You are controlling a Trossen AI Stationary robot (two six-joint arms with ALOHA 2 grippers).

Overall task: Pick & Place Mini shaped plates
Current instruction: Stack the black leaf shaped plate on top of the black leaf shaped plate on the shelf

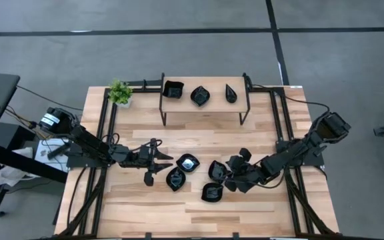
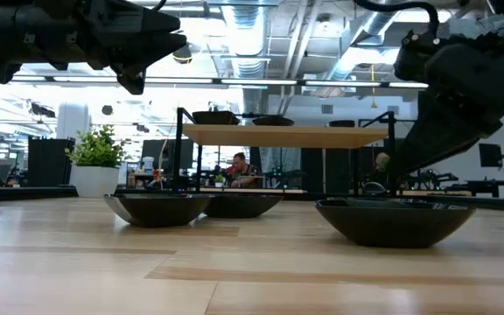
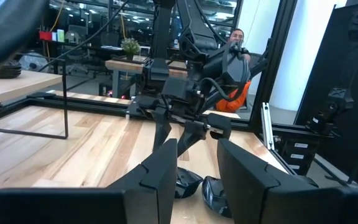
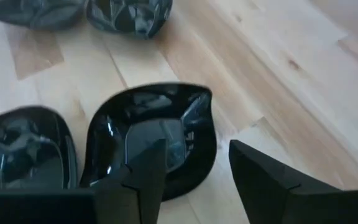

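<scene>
Light wooden plank tabletop (image 1: 179, 213) in the middle of the overhead view, black metal frame rails around it. At twelve o'clock, a wooden shelf on black metal legs (image 1: 205, 105), carrying three small glossy black dishes: a square dish (image 1: 173, 89) at its nine o'clock end, a rounded dish (image 1: 200, 96) mid-shelf, a narrow leaf-shaped dish (image 1: 231, 93) toward three o'clock. Just beside the shelf at nine o'clock, a small green potted plant in a white pot (image 1: 120, 93).

Reaching in from nine o'clock, the dark left arm, its left claw (image 1: 159, 162) well above the planks, fingers parted, gripping nothing. Reaching in from three o'clock, the dark right arm, right claw (image 1: 231, 179) above the loose dishes, fingers spread and empty; in the right wrist view, one finger (image 4: 143, 176) over the bowl of a glossy black wavy-rimmed dish (image 4: 160, 134), the other finger (image 4: 263, 180) outside its rim, contact impossible to tell.

Four loose black dishes at table centre, between the two claws: one with a pale glint (image 1: 188, 162), one pointed dish (image 1: 175, 178) just at its seven o'clock, one dish (image 1: 217, 171) below the right claw, and one squarish dish (image 1: 211, 193) nearest six o'clock.

Across the low view, dark bowls sitting flat on the wood, a seated person (image 2: 239, 168) far off in the room behind.
</scene>
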